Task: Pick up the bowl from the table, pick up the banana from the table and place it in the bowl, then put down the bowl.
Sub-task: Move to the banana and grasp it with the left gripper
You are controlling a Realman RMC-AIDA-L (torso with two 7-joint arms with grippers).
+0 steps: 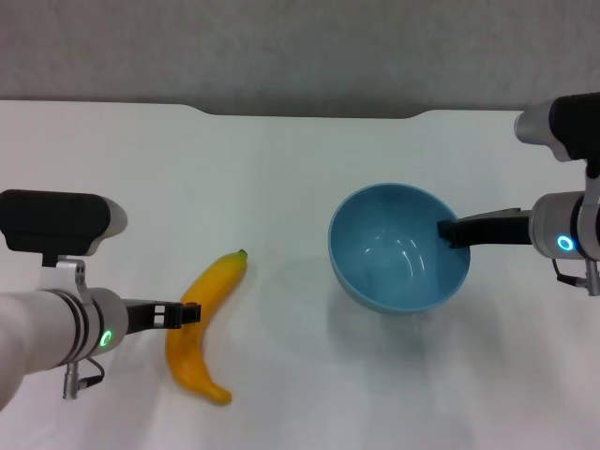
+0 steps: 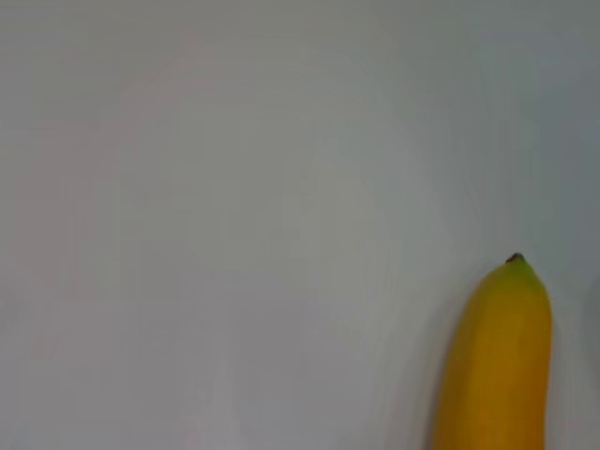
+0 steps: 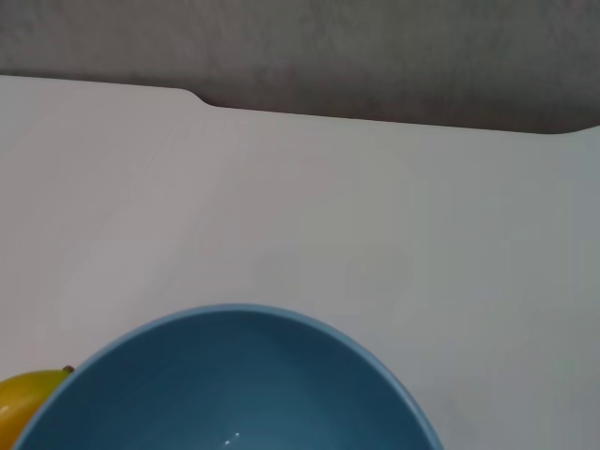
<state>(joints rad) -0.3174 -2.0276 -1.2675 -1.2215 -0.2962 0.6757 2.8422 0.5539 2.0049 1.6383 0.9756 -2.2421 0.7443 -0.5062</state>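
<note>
A glossy, deep, round light-blue bowl (image 1: 398,247) sits right of centre on the smooth white counter (image 1: 281,169). The right gripper (image 1: 450,232) has its dark fingers pinching the bowl's right rim. At lower left, the left gripper (image 1: 190,314) pinches the curved, smooth yellow banana (image 1: 202,323) mid-length.

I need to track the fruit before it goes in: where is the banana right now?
In the head view the banana lies on the table on the robot's left, apart from the bowl, with the left gripper at its middle.
</note>
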